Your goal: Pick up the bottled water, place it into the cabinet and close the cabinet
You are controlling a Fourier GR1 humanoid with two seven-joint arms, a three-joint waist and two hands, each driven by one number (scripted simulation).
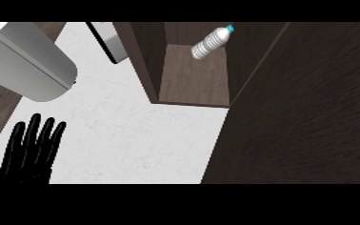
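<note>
Bottled water [209, 44]: inside the open cabinet [195, 88], base at the back edge of the cabinet floor, body tilted, blue cap [229, 28] leaning up and to the right. No hand touches it. The cabinet door [295, 124] stands open, a dark panel along the floor's right edge. Left hand [28, 152]: resting over the counter's [141, 138] near-left corner, fingers straight and up, released, holding nothing. Grey rounded object [35, 66] at the counter's far-left corner.
</note>
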